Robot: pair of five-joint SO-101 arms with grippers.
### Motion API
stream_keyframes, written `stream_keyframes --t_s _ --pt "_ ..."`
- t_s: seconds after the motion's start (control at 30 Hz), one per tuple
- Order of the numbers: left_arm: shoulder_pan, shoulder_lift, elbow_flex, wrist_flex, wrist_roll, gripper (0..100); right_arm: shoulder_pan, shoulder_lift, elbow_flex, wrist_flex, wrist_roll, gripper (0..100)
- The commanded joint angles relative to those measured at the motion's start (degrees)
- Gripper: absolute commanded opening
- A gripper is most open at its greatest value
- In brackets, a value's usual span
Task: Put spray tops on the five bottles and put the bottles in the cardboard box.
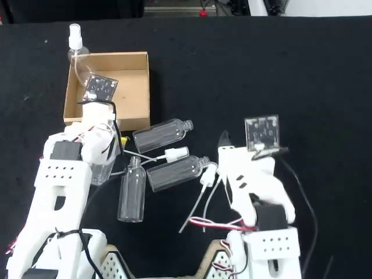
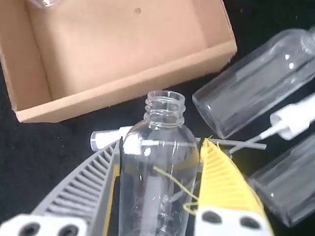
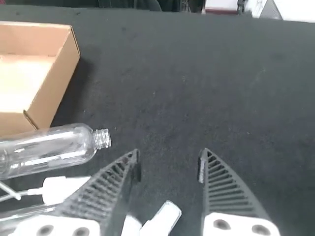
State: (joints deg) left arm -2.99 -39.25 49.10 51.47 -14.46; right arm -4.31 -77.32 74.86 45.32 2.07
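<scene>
My left fingers [image 2: 216, 164] clenched on uncapped bottle [image 2: 157, 172], just outside cardboard box [image 2: 123, 88] wall. Box holds one capped bottle [image 1: 76, 51] in far corner. My right fingers [image 3: 117, 178] released above counter [image 1: 261, 70], near loose spray top [image 1: 176, 153].

The table [image 1: 261, 70] is plain black. The cardboard box [image 1: 131, 87] is tan, with one small darker spot on its floor, perhaps a stain. The bottles [image 1: 160, 135] are clear and colourless, and the spray tops [image 1: 176, 154] are white. The left gripper [image 2: 162, 142] has one grey ribbed finger [image 2: 93, 172] and one yellow ribbed finger [image 2: 221, 177]. The right gripper [image 3: 170, 160] is black and ribbed. The arms [image 1: 58, 174] are white.
</scene>
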Motion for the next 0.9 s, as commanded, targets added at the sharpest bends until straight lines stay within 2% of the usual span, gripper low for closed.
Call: stream_keyframes --t_s 0.0,0.1,0.3,0.47,0.63,0.87 --pt "0.57 -1.76 -0.48 -1.58 3.52 19 0.88 10.42 -6.55 0.26 0.18 19.1" --pt "0.48 -1.85 0.92 -1.93 5.98 19 0.97 16.84 -9.89 1.14 0.18 19.3" --pt "0.04 -1.85 2.59 -1.85 6.42 19 0.97 25.98 -20.53 12.84 0.09 19.4" --pt "-2.95 -1.85 2.59 -1.67 6.42 19 0.88 38.64 -26.59 14.15 0.0 19.4" --pt "-4.62 -1.85 3.65 -2.02 6.51 19 0.26 51.47 -32.92 19.6 -6.51 19.5" --pt "-4.18 -1.85 3.82 -1.76 6.51 19 0.0 64.31 -40.48 24.18 -7.65 19.5"
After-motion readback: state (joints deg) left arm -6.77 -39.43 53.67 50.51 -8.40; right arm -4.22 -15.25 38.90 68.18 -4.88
